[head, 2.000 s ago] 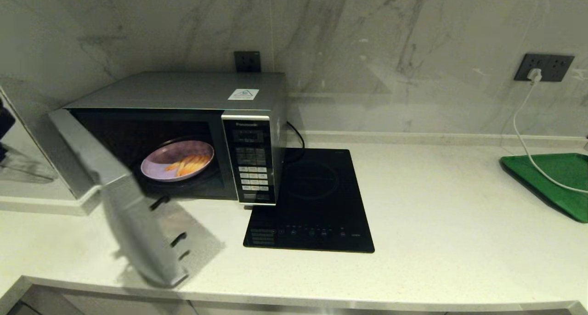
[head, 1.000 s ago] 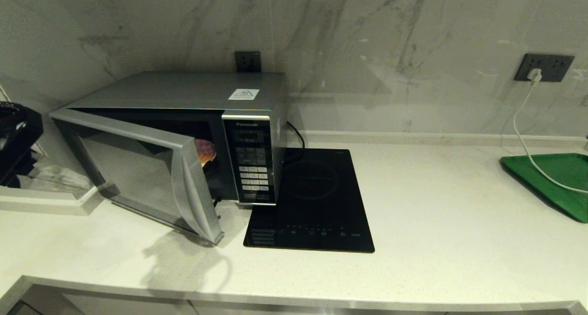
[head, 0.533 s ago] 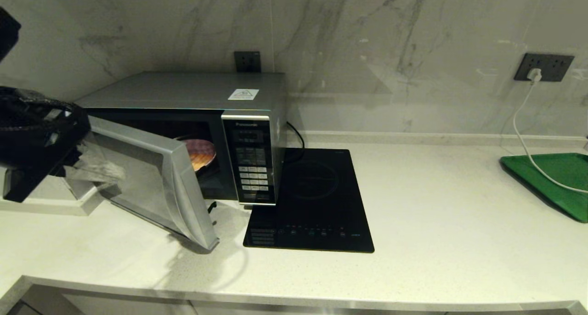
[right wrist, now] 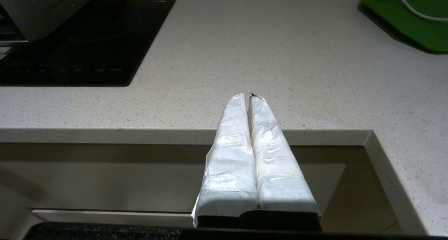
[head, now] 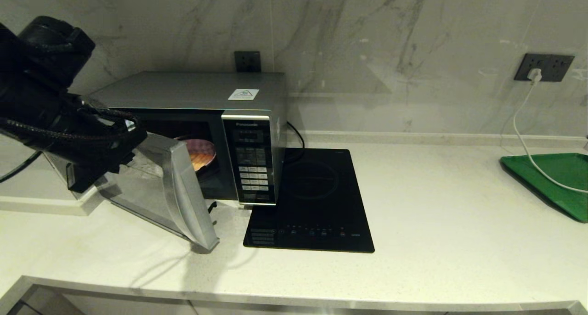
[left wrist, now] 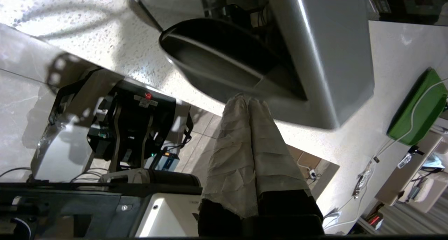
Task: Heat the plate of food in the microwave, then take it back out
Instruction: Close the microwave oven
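Note:
The silver-grey microwave (head: 193, 92) stands at the back left of the counter, its door (head: 183, 191) partly ajar. Through the gap a sliver of the lilac plate of food (head: 202, 153) shows inside, lit orange; most of it is hidden by the door. My left arm reaches in from the left, and the left gripper (left wrist: 248, 99) is shut and empty, its wrapped tips against the door's outer face (left wrist: 325, 58). The right gripper (right wrist: 249, 96) is shut on nothing, low by the counter's front edge, and does not show in the head view.
A flat black induction hob (head: 312, 200) lies just right of the microwave. A green tray (head: 556, 177) sits at the far right with a white cable (head: 523, 136) trailing over it from a wall socket. The counter's front edge (head: 294, 296) runs along the bottom.
The door has swung from wide open to partly ajar, hiding most of the plate. My left arm has come in from the left and up against the door's outer face.

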Controlling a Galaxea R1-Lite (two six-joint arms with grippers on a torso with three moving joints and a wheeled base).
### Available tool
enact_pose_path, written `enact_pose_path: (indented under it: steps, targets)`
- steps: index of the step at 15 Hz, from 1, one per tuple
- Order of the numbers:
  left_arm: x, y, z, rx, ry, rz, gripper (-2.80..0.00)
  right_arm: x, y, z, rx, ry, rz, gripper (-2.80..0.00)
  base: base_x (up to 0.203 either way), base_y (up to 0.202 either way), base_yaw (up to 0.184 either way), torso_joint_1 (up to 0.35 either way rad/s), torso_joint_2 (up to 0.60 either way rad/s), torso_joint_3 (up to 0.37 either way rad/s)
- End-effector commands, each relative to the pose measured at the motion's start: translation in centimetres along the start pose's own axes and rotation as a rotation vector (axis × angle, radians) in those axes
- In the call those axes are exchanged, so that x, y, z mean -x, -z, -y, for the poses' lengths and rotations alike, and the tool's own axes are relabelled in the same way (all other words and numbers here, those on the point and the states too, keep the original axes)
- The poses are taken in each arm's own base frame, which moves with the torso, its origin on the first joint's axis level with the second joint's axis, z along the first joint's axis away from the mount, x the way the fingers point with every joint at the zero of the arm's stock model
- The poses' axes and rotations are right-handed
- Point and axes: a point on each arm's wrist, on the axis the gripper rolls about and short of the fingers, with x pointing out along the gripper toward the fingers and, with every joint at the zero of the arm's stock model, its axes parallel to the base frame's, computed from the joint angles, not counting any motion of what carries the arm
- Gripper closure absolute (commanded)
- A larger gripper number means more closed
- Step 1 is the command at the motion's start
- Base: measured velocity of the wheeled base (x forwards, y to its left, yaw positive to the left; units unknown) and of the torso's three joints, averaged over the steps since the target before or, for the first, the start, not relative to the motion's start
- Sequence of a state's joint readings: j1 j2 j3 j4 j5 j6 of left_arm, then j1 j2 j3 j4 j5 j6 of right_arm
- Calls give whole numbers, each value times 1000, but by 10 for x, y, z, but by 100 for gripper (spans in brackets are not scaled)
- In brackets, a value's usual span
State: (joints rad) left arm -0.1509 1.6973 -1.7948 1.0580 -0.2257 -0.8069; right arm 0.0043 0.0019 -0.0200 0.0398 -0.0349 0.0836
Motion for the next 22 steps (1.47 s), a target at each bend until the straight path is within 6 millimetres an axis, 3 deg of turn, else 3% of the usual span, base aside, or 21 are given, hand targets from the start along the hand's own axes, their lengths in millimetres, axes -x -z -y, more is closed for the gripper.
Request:
enact_pose_path:
  steps: [1,16,19,22]
  targets:
    - [-21,-7,5,-2,-11,-18,0,0,0,0,-1,0,0,0,0,0,0,0,0,0]
    - [-95,-49,36,-322,148,163,0,0,0,0,-1,0,0,0,0,0,0,0,0,0]
    - [-107,-54,37,-366,150,177,0,0,0,0,-1,0,0,0,0,0,0,0,0,0]
    - [-105,-56,37,-367,155,191,0,0,0,0,-1,0,0,0,0,0,0,0,0,0]
